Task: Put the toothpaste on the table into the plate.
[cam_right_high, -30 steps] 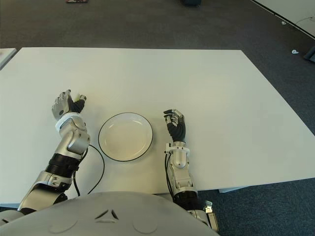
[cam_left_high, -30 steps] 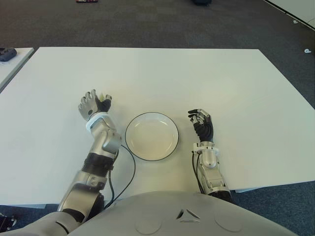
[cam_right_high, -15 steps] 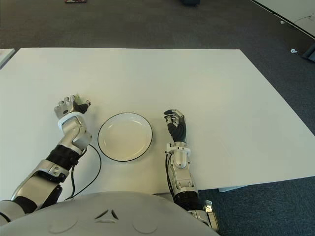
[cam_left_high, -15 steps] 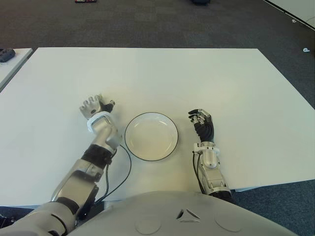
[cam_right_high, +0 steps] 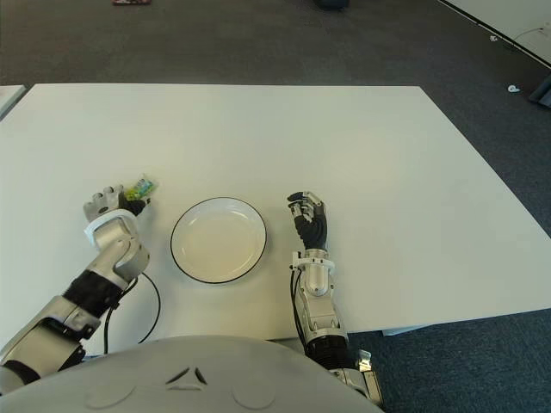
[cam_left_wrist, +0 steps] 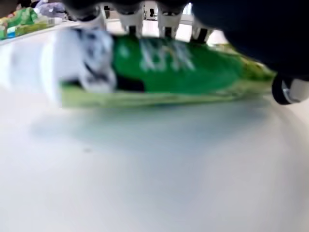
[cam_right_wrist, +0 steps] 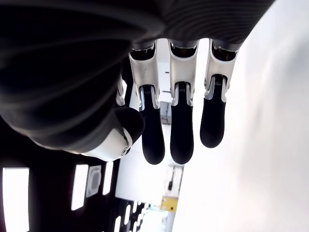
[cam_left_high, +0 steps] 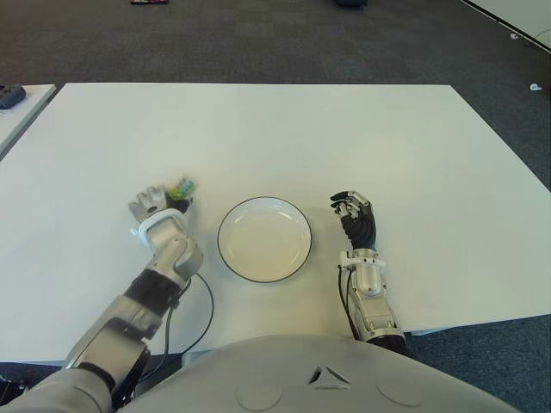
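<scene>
In the left eye view, your left robot hand (cam_left_high: 155,204) sits on the white worktop (cam_left_high: 284,138), to the left of the plate (cam_left_high: 225,258). The toothpaste tube (cam_left_high: 181,186) pokes out past its fingers, green and yellow at the tip. The plate is round and white with a dark rim, and it has nothing in it.

In the right eye view, your right robot hand (cam_right_high: 308,220) shows just to the right of the plate. It is not working.

In the left wrist view, the toothpaste tube (cam_left_wrist: 159,67) lies long and flat right under the fingers (cam_left_wrist: 130,17). It is bright green with pale writing and a white end. It looks soft and squashy. It seems to touch the worktop, and the fingers come down over it. You cannot tell yet if your hand grips it.

In the right wrist view, the fingers (cam_right_wrist: 178,130) hang loosely bent and hold nothing.

To do this step well, close the fingers around the middle of the tube, not the end, so it does not tip. Squeeze gently. Lift it clear before you move it over the plate.
</scene>
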Tool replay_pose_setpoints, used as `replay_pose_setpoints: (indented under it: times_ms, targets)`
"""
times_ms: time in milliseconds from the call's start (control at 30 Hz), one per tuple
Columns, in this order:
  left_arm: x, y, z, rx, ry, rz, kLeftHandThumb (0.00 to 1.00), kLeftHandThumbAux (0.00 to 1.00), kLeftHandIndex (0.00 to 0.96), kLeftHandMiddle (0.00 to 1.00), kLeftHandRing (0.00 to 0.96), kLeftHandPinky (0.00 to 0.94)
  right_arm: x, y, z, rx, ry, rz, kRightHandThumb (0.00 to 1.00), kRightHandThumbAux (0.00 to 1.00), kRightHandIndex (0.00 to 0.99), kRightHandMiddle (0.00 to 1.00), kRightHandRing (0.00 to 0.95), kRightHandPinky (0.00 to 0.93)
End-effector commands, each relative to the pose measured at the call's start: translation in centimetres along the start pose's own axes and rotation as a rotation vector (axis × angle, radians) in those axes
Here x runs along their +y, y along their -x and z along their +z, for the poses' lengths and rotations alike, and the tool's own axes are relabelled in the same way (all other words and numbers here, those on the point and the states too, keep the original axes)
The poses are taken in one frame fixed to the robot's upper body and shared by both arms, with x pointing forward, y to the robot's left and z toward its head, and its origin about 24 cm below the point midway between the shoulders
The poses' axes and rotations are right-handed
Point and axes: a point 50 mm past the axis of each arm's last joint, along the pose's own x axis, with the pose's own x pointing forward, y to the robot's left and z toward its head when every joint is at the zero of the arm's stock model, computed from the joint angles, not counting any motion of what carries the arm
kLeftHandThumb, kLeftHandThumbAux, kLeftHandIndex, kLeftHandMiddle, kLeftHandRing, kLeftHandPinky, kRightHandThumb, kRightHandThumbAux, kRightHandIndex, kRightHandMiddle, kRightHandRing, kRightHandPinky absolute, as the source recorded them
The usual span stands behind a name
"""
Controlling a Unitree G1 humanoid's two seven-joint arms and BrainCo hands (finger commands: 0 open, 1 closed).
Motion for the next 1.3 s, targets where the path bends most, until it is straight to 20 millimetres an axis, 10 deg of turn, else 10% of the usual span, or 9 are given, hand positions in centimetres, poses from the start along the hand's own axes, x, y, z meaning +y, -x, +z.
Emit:
replay_pose_setpoints:
  times_ms: [33, 1300]
  targets:
    - [0.3, 0.7, -1.0, 0.022, -0.013, 0.009, 0.351, 0.211, 0.0, 0.0, 0.0, 0.0, 0.1, 0.0, 0.0, 0.002, -0.009, -0.001, 0.703, 0.731, 0.426, 0.46, 0.457, 0.441]
    - [1.1, 4.0, -4.2, 0.018, -0.035, -0.052, 0.486, 0.211, 0.0, 0.0, 0.0, 0.0, 0.0, 0.3, 0.3, 0.01, -0.004, -0.011, 0.705, 0.731, 0.426, 0.456, 0.445, 0.434]
